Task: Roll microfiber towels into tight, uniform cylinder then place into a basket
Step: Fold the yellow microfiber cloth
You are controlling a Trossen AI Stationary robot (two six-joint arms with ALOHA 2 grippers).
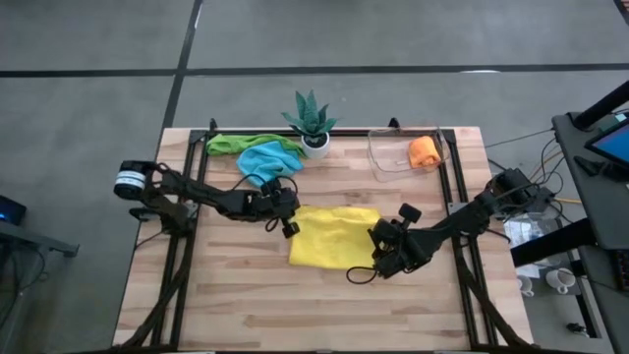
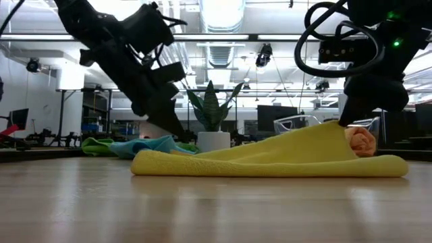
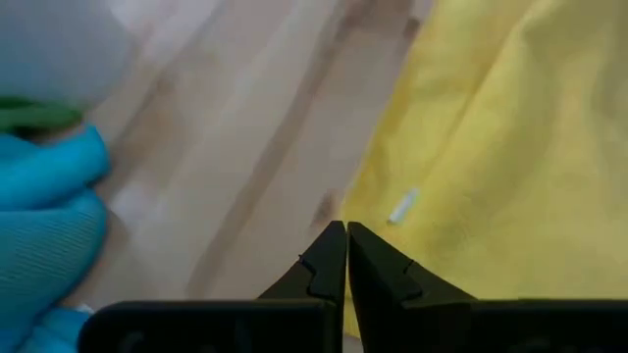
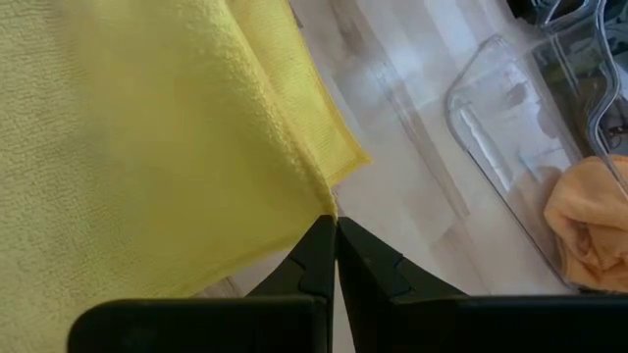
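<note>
Yellow towel [image 1: 332,236] edge pinched by right end effector [image 4: 335,235].

The green towel [image 1: 228,144] lies partly under the blue towel [image 1: 267,157]. In the low view, the yellow towel [image 2: 283,156] hides most of the basket [image 2: 297,123] and half the orange roll [image 2: 362,140].

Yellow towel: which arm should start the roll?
Right, probably. Its end effector is shut on the yellow towel corner, lifting it. The left end effector is shut at the opposite edge, apparently on nothing.
</note>
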